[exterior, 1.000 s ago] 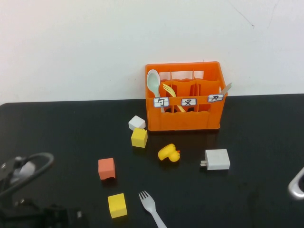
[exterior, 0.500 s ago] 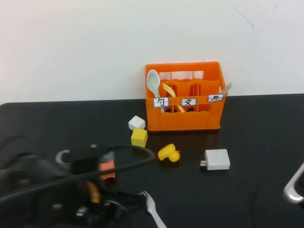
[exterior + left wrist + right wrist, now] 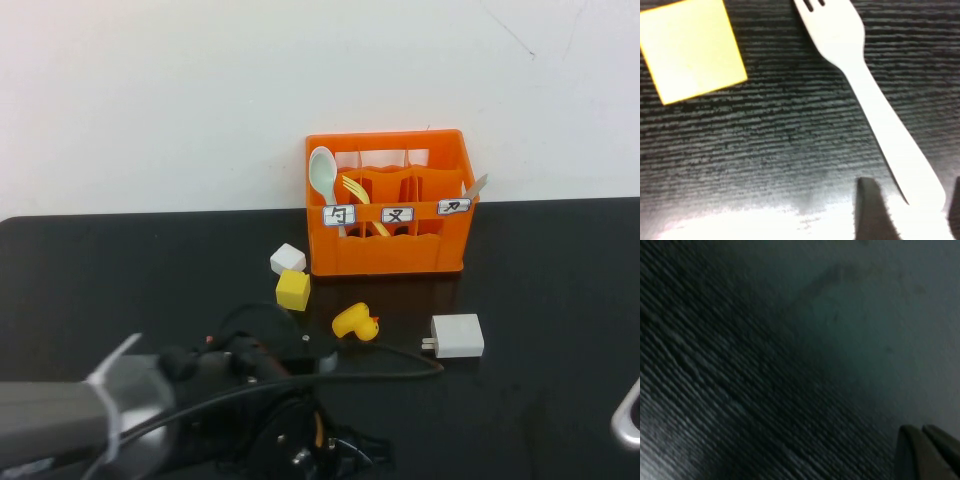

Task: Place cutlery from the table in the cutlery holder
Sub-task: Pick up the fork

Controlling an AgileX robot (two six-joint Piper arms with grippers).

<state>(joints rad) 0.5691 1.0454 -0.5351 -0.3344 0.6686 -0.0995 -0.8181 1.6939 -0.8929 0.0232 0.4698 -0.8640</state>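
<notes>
Your left gripper (image 3: 907, 215) sits low over the black table (image 3: 560, 290) at the near edge, fingers spread either side of the light grey fork's (image 3: 870, 100) handle end, not yet closed on it. A yellow cube (image 3: 690, 47) lies just beside the tines. Your right gripper (image 3: 922, 450) is parked near the right edge, fingertips pressed together. The mint-green spoon (image 3: 322, 178) stands in the orange cutlery holder's (image 3: 400, 255) left compartment.
</notes>
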